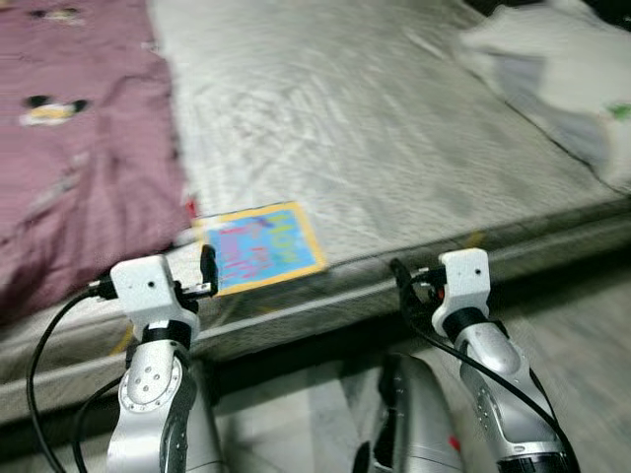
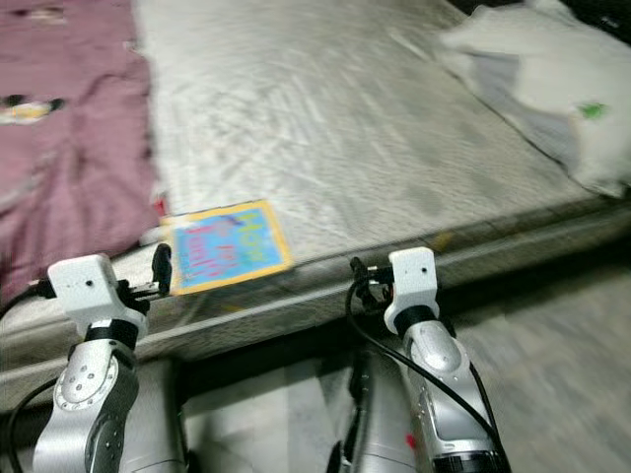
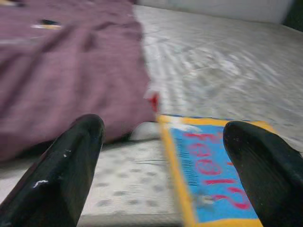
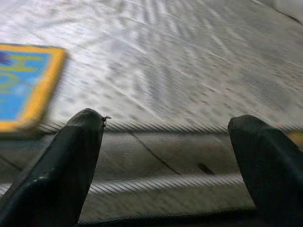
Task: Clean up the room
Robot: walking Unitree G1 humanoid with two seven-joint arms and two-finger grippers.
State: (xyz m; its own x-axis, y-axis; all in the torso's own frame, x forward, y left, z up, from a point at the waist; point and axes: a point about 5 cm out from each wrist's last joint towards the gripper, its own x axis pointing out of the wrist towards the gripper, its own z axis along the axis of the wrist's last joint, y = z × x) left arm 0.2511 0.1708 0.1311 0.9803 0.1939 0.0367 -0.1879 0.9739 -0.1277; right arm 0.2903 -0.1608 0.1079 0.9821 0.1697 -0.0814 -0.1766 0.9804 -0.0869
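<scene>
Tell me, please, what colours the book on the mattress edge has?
The book is blue with a yellow border and red lettering; the left wrist view shows it best.

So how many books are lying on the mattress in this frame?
1. A blue book with a yellow border lies flat near the front edge of the mattress, beside the maroon blanket. More could be hidden under the blanket or the white bedding at the far right.

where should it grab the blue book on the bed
Probably the near edge of the book, coming from the bed's front. It lies flat by the mattress edge, just ahead of the open left gripper, so one finger would have to slip under that yellow border.
</scene>
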